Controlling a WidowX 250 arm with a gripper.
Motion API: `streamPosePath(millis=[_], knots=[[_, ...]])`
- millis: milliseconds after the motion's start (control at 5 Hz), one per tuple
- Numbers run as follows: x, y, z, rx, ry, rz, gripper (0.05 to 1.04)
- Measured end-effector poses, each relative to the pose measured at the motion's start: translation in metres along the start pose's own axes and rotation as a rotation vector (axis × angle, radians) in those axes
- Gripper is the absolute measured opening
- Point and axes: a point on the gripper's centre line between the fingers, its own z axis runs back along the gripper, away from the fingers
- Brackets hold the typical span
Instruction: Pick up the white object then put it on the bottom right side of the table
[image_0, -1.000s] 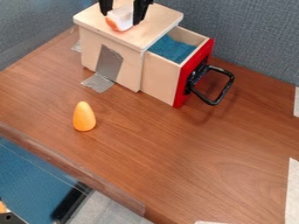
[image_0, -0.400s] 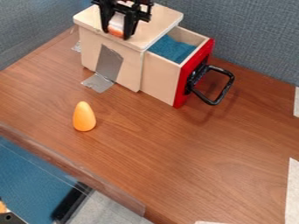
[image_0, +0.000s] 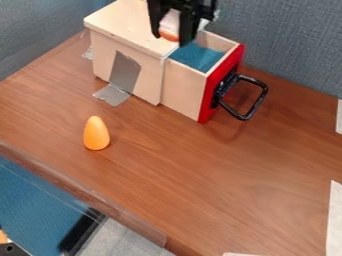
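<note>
As the fingers (image_0: 188, 30) are holding the white object (image_0: 171, 22) near the open drawer (image_0: 185, 92), a weak pinch would be risking a drop inside, low travel a strike on the handle (image_0: 256, 105).

The gripper (image_0: 171, 40) holds the white object (image_0: 171, 23) above the wooden box (image_0: 148, 77), drawer (image_0: 184, 90) open, an orange piece (image_0: 96, 134) on the tabletop (image_0: 200, 175)

The black gripper (image_0: 172, 40) hangs down from the top edge, fingers slightly parted, seemingly clamped in a hold.
</note>
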Motion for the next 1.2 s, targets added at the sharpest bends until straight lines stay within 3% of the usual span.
streamPosePath(millis=[200,400,600,800,1000,1200], knots=[[-0.020,-0.049,-0.012,-0.051,0.037,-0.119,0.542],[-0.032,-0.087,-0.032,-0.054,0.052,-0.180,0.542],[-0.038,-0.118,-0.077,-0.003,0.091,-0.169,0.542],[-0.047,-0.136,-0.124,0.092,0.140,-0.161,0.542],[-0.056,-0.147,-0.157,0.115,0.205,-0.180,0.542],[-0.062,-0.156,-0.162,0.133,0.211,-0.182,0.620]])
